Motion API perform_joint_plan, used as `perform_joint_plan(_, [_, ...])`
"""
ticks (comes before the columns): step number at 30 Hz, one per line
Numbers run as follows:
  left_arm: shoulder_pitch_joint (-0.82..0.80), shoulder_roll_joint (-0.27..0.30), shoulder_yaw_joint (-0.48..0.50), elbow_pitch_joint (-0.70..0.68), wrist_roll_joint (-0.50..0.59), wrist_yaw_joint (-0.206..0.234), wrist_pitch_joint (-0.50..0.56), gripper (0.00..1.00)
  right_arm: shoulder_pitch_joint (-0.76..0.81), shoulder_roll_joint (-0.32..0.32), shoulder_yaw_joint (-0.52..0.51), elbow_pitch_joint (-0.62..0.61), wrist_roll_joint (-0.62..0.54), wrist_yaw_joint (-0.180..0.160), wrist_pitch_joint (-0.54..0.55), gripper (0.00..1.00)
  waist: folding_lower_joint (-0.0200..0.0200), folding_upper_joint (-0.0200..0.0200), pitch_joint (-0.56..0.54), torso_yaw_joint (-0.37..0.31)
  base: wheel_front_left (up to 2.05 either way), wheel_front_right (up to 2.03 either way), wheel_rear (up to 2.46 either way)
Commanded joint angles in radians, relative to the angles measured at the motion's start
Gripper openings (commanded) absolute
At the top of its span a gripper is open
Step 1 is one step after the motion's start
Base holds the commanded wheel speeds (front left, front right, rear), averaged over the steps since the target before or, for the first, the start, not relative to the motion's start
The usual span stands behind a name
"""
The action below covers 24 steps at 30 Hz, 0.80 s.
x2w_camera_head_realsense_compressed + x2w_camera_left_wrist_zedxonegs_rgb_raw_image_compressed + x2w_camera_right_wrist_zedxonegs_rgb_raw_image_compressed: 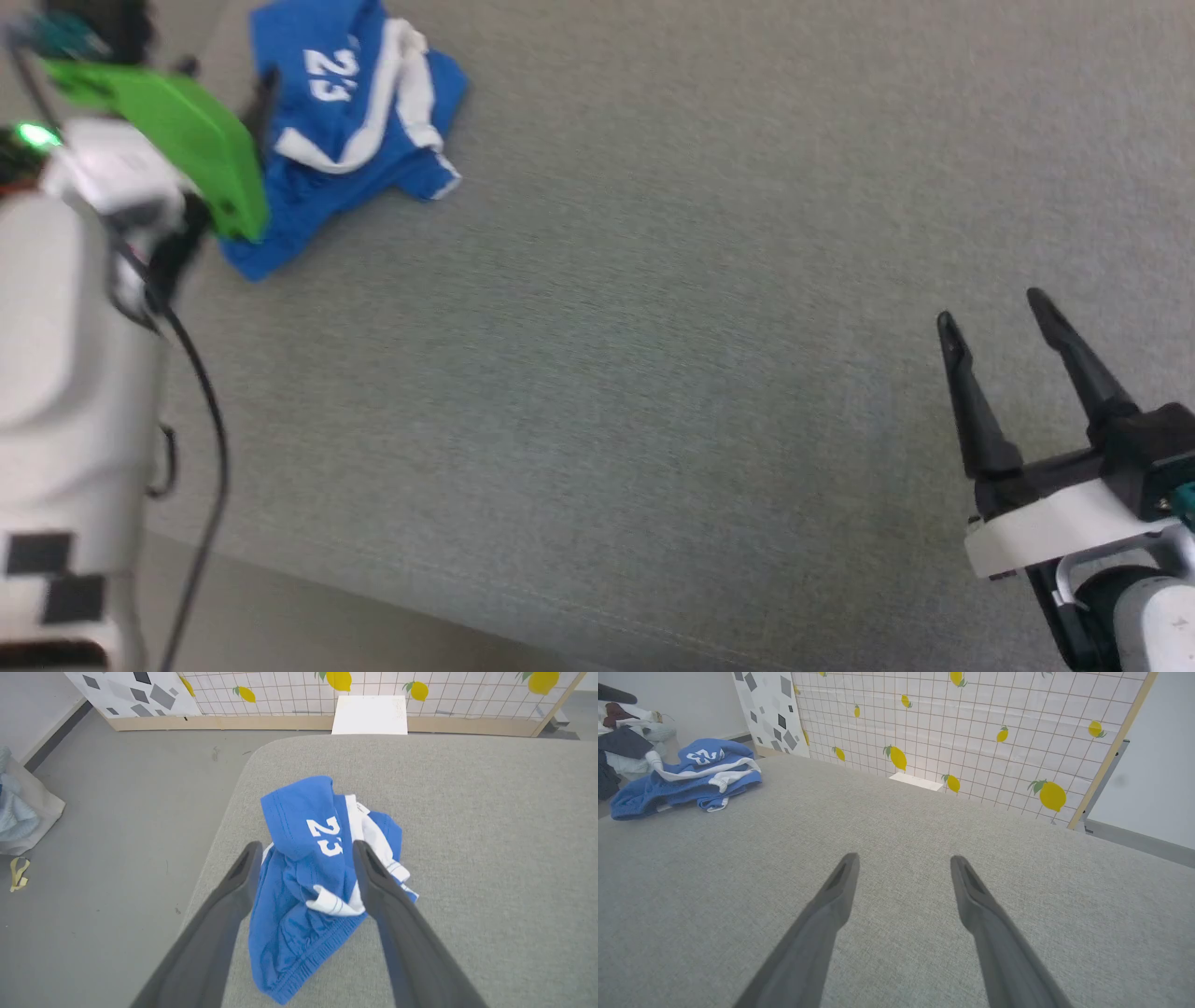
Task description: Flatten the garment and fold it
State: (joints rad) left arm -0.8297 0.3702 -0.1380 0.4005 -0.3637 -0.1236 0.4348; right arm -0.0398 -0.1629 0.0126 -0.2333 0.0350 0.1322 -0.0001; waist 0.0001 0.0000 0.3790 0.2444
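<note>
our left gripper hangs over the garment with its two dark fingers spread wide, one on each side of the crumpled heap and holding nothing. we judge it stands there to come down for a first pinch, since the cloth must be lifted and drawn out before any fold can be made. whether the tips already brush the fabric we cannot tell.

our right gripper is also wide open and empty. it is at the near right, over bare grey padded surface, well apart from the garment. we judge it waits there so the left arm has room, and so it can take a second corner once the cloth is brought toward the middle.

the garment lies at the far left of the surface, near its rounded corner and just beside the left edge, with the floor beyond. it is a pair of bright blue shorts, bunched and not at all flat. a raised fold carries the white "23" facing up, and white trim twists across the middle with a small white label near it. a gathered blue hem trails toward the near side. flattening has not yet begun.
</note>
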Motion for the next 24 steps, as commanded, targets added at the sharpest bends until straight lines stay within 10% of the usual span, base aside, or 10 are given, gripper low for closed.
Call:
perform_joint_plan(1, [-0.057,0.029,-0.005,0.013,-0.039,-0.006,0.035,1.00,-0.022,0.000,-0.007,-0.010,-0.008,-0.002,-0.010,1.00,-0.0001,0.0000,0.144,-0.122,0.00,0.00,0.00])
perform_joint_plan(10, [-0.206,0.234,-0.102,0.128,-0.226,-0.007,0.287,1.00,-0.059,0.032,-0.011,0.004,-0.025,-0.002,-0.057,1.00,-0.0001,0.0000,0.249,-0.196,0.00,0.00,0.00])
perform_joint_plan(18, [-0.192,0.280,-0.113,0.227,-0.234,0.003,0.352,1.00,-0.067,0.049,-0.007,0.038,-0.035,-0.002,-0.083,1.00,-0.0001,0.0000,0.249,-0.220,0.00,0.00,0.00])
perform_joint_plan(20, [-0.189,0.281,-0.116,0.235,-0.240,0.001,0.347,0.00,-0.066,0.050,-0.008,0.047,-0.037,-0.002,-0.086,1.00,-0.0001,0.0000,0.240,-0.219,0.00,0.00,0.00])
perform_joint_plan(24, [-0.197,0.291,-0.119,0.236,-0.228,-0.001,0.284,0.00,-0.069,0.051,-0.005,0.069,-0.039,-0.002,-0.088,1.00,-0.0001,0.0000,0.202,-0.215,0.00,0.00,0.00])
